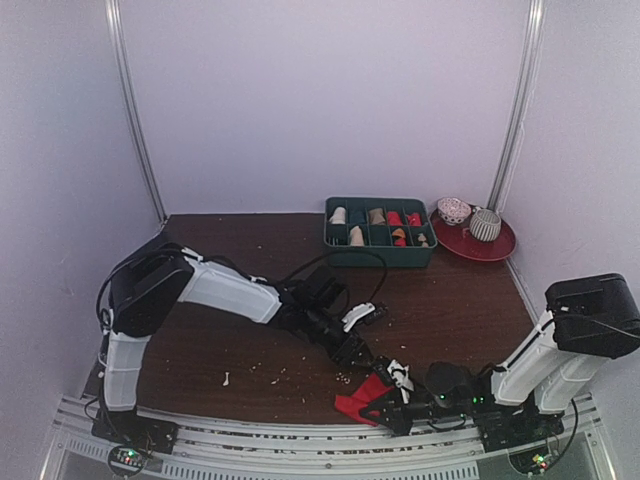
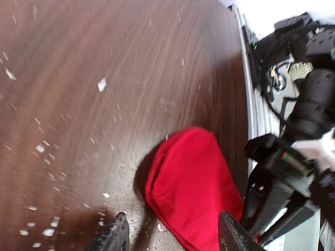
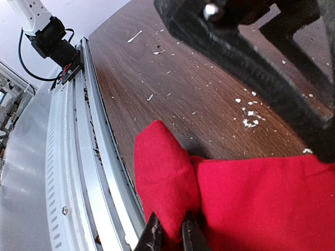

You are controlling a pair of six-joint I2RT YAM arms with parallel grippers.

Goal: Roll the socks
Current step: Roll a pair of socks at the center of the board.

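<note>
Dark wood-grain table (image 1: 450,300), glossy, flecked with white crumbs. At its near edge by the metal rail (image 3: 78,157) lies the red sock (image 2: 193,188), soft knit bunched into a rounded lump. My right gripper (image 3: 170,235) is clamped on a fold of it. My left gripper (image 2: 174,232) hangs just above, fingers apart.

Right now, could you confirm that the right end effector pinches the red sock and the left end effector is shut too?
Not quite: the left wrist view shows the left end effector open near the red sock; the right end effector does pinch it.
</note>
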